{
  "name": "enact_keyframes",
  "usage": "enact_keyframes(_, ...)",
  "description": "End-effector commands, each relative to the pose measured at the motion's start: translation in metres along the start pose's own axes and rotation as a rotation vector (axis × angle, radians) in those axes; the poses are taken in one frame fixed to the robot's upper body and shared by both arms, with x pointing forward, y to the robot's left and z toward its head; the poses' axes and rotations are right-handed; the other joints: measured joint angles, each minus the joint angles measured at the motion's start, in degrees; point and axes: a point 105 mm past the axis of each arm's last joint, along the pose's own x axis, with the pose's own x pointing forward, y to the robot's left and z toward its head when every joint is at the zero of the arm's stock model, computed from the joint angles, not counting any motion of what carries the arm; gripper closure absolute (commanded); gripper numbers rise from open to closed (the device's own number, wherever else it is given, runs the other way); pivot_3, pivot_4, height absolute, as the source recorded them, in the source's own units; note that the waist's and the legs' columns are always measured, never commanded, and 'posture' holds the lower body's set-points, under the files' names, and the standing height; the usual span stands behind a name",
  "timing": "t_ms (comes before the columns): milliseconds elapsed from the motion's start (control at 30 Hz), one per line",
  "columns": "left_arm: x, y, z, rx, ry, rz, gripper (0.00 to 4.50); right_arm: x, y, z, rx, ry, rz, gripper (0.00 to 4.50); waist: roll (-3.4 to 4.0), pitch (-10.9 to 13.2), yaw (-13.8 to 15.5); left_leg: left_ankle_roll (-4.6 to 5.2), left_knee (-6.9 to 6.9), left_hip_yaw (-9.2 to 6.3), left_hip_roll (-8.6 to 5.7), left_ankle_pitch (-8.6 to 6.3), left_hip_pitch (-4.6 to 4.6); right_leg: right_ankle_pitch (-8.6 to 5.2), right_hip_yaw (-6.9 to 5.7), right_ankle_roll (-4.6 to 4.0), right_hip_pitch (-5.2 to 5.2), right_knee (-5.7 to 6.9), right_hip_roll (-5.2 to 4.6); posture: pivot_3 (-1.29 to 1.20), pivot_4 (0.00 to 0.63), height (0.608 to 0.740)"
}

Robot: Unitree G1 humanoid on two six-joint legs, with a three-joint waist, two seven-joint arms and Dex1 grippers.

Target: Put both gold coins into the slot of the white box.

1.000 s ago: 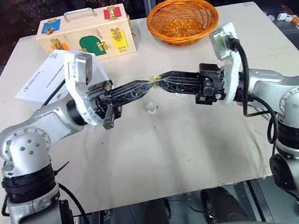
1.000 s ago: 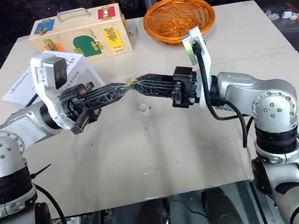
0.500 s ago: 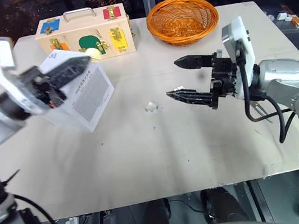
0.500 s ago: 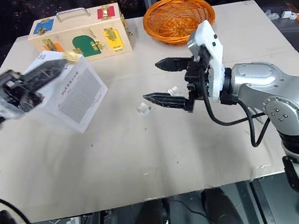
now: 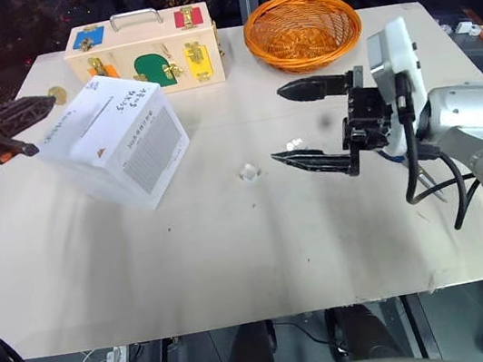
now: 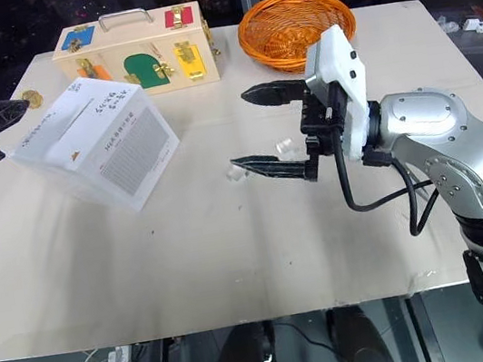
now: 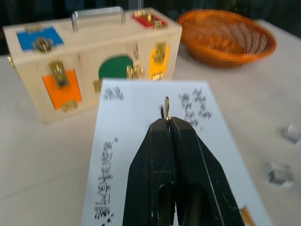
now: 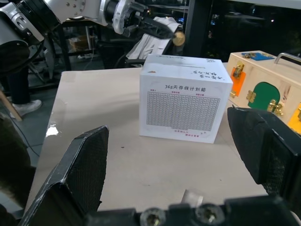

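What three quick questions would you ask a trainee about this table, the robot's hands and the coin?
1. True or false: the right hand is shut on a coin.
2. Multiple choice: the small round gold coin is A) in the woven orange basket, B) pinched at the tips of the left hand, C) inside the right hand.
3. Short answer: what stands between the white printed cardboard box and the far edge of the beige table?

Key: 1 false, its fingers are spread and empty. 2 B. 3 the flat wooden case with coloured latches and a metal handle.
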Motion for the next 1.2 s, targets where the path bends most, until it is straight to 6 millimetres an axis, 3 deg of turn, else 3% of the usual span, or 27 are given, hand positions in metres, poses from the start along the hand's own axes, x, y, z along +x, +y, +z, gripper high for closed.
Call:
enact_keyframes(33,0.000,0.001,0.007,0.009,-0.006,0.003,4.50,-0.003,0.002,0.006,-0.043,-0.017,-0.014,0.08,0.00,0.0,0.1,0.00,0.00,0.01,0.00,0.00,0.00,0.00,0.00,0.00,0.00,0.00,0.00,0.00,0.150,0.726)
enact_keyframes(433,0.013,-0.005,-0.007,-0.027,0.049,-0.026,4.50,-0.004,0.005,0.000,-0.025,0.013,-0.025,0.08,-0.01,0.0,0.1,0.00,0.04,-0.02,0.01,0.00,-0.02,0.00,-0.01,0.00,0.00,0.03,0.00,0.00,0.150,0.726)
enact_keyframes(900,0.019,-0.005,-0.003,0.012,0.035,-0.009,4.50,-0.003,0.008,-0.001,-0.022,0.016,-0.024,0.08,-0.01,0.0,0.2,0.00,0.10,-0.02,0.01,0.00,-0.02,0.01,-0.02,0.00,0.00,0.08,0.00,0.00,0.150,0.726)
enact_keyframes(1033,0.017,-0.005,0.004,0.023,-0.007,0.006,2.73,-0.003,0.009,0.000,-0.022,0.009,-0.024,0.00,-0.01,0.0,0.1,0.00,0.13,-0.02,0.01,0.00,-0.03,0.01,-0.01,0.00,0.01,0.08,0.00,0.00,0.150,0.726)
enact_keyframes(1067,0.015,-0.009,0.013,0.026,-0.059,-0.008,2.21,-0.004,0.009,0.001,-0.022,0.003,-0.025,0.00,-0.01,0.0,0.1,0.00,0.13,-0.02,0.01,0.00,-0.03,0.01,-0.01,0.00,0.01,0.09,0.00,0.00,0.150,0.726)
enact_keyframes(1133,0.012,-0.021,0.031,0.026,-0.157,-0.051,1.43,-0.005,0.008,0.003,-0.017,-0.013,-0.030,0.00,-0.03,0.0,0.2,0.00,0.13,-0.05,0.01,0.00,-0.04,0.01,-0.03,0.00,0.01,0.09,-0.01,0.00,0.150,0.726)
enact_keyframes(1167,0.010,-0.032,0.043,0.012,-0.215,-0.094,0.80,-0.006,0.008,0.006,-0.008,-0.032,-0.038,0.00,-0.03,0.0,0.2,0.00,0.16,-0.10,0.02,0.00,-0.10,0.01,-0.07,0.00,0.00,0.08,-0.01,0.00,0.150,0.726)
enact_keyframes(1200,0.009,-0.047,0.052,-0.011,-0.256,-0.158,0.80,-0.007,0.007,0.008,-0.002,-0.049,-0.045,0.00,-0.02,0.0,0.2,0.00,0.22,-0.15,0.03,0.00,-0.15,0.01,-0.12,0.00,0.00,0.08,-0.01,0.00,0.150,0.726)
